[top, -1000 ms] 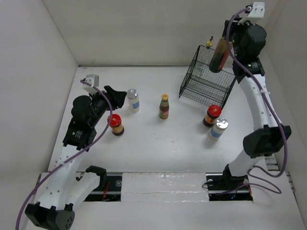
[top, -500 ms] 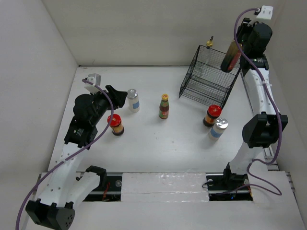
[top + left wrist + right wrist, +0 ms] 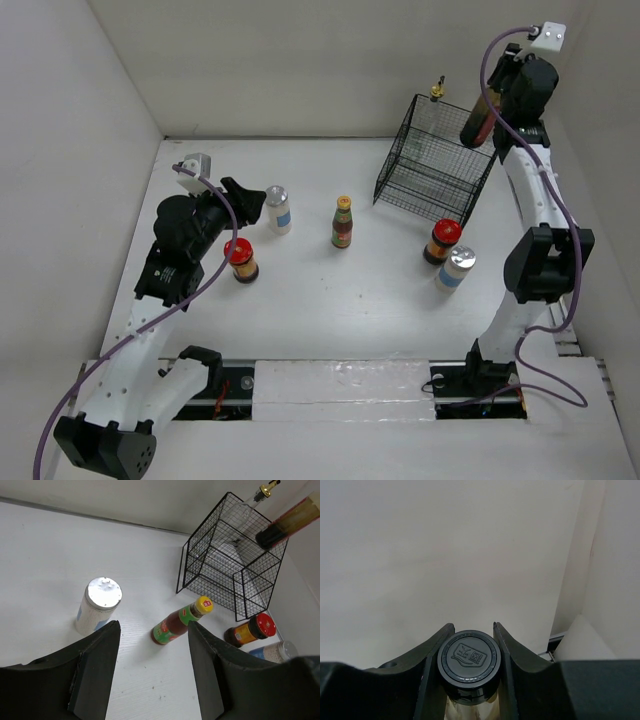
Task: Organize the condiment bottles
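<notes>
My right gripper (image 3: 497, 85) is shut on the black cap (image 3: 469, 659) of the dark bottle (image 3: 477, 122) and holds it tilted in the air above the right rear corner of the black wire basket (image 3: 432, 168). The tall clear gold-capped bottle (image 3: 437, 92) stands inside the basket. My left gripper (image 3: 245, 200) is open and empty, just left of a white shaker (image 3: 278, 210). A red-lidded jar (image 3: 240, 260) stands below it. The yellow-capped bottle (image 3: 342, 222) stands mid-table. A second red-lidded jar (image 3: 441, 241) and shaker (image 3: 455, 268) stand in front of the basket.
White walls close in the table at the left, back and right. In the left wrist view the shaker (image 3: 98, 605), the yellow-capped bottle (image 3: 180, 622), the basket (image 3: 235, 575) and the hanging dark bottle (image 3: 287, 522) lie ahead of the open fingers (image 3: 97, 670).
My right arm has swung the dark bottle to the right, from over the basket's middle toward its right rear corner. The left arm has not moved.
</notes>
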`<state>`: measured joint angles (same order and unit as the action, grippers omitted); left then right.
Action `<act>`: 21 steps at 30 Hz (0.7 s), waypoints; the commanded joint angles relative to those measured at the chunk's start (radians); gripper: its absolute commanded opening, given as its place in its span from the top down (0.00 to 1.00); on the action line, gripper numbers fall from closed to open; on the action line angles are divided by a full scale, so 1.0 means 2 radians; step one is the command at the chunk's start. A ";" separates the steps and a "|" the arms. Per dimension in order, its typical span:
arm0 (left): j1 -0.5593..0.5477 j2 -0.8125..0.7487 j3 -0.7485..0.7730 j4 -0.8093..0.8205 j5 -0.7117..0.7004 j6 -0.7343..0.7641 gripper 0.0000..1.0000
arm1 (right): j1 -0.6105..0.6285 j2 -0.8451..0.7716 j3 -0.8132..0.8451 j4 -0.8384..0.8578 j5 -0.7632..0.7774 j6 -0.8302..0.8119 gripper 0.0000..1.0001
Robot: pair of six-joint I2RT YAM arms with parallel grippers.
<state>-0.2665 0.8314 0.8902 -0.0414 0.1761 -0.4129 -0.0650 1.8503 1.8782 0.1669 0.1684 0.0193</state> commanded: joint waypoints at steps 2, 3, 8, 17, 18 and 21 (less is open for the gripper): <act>0.004 -0.002 0.001 0.025 0.006 0.001 0.48 | -0.004 -0.010 -0.028 0.108 0.013 0.003 0.93; 0.004 -0.002 0.001 0.025 0.006 0.001 0.48 | -0.004 -0.005 -0.032 0.108 0.013 0.003 0.93; 0.004 0.002 0.001 0.025 0.006 0.001 0.48 | 0.000 -0.005 -0.075 0.125 0.013 0.003 0.93; 0.004 0.002 0.001 0.025 0.011 0.001 0.48 | 0.010 0.004 -0.161 0.151 0.036 0.012 0.84; 0.004 0.002 0.001 0.025 0.011 0.001 0.48 | 0.010 0.004 -0.167 0.151 0.036 0.018 0.83; 0.004 0.002 0.001 0.025 0.011 0.001 0.48 | 0.010 0.004 -0.186 0.156 0.036 0.023 0.69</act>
<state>-0.2665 0.8417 0.8902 -0.0414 0.1814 -0.4129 -0.0528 1.8912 1.5177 0.3256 0.2276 0.0353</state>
